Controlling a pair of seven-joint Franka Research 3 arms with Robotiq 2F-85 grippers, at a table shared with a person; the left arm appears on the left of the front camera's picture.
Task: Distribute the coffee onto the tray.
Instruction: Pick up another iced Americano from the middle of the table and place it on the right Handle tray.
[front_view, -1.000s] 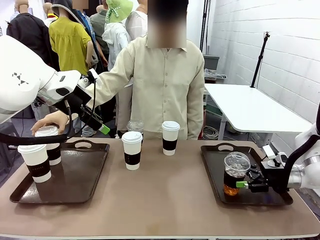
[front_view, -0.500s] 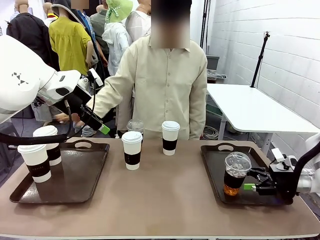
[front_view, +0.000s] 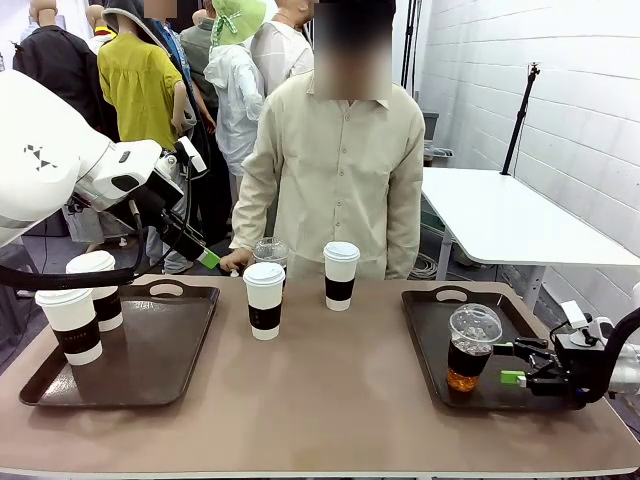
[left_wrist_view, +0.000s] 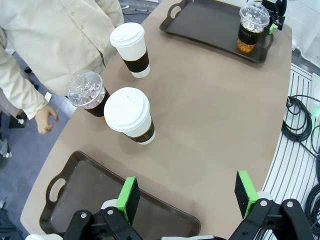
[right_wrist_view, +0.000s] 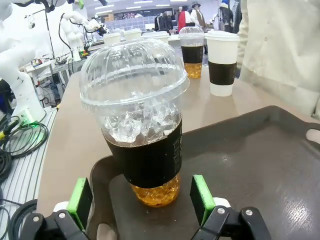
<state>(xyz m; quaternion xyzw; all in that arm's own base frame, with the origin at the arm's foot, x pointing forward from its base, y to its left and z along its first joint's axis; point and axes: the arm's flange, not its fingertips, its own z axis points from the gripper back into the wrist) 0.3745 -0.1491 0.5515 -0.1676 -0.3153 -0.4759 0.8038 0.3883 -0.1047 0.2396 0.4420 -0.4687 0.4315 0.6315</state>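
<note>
Right gripper (front_view: 518, 362): low over the table's near right corner, jaws spread wide and holding nothing; its green pads point at the near dome cup and stop just short of it.
Near dome cup (front_view: 472, 348): clear, with ice under the lid, a dark band and amber liquid at the bottom; it stands upright on the right tray, toward its near edge, untouched.
Right tray (front_view: 430, 320): dark brown, handle cut-out on the far side, carrying that one cup.
Table (front_view: 330, 400): brown top, a tray on each side.
Left tray (front_view: 150, 350): dark brown, with two cups at its left end.
Front paper cup (front_view: 70, 325): white, lidded, brown band, upright at the tray's left edge.
Rear paper cup (front_view: 97, 288): same kind, just behind the front one.
Left gripper (left_wrist_view: 188, 192): raised above the left tray's far end, jaws wide apart, empty.
Left middle cup (front_view: 264, 300): paper, upright on the bare table between the trays.
Right middle cup (front_view: 341, 275): paper, a little farther back, apart from the left one.
Far dome cup (front_view: 270, 250): close behind the left middle cup, near the far edge.
Person's hand (front_view: 236, 263): at the far edge, near the far dome cup, not touching it.
</note>
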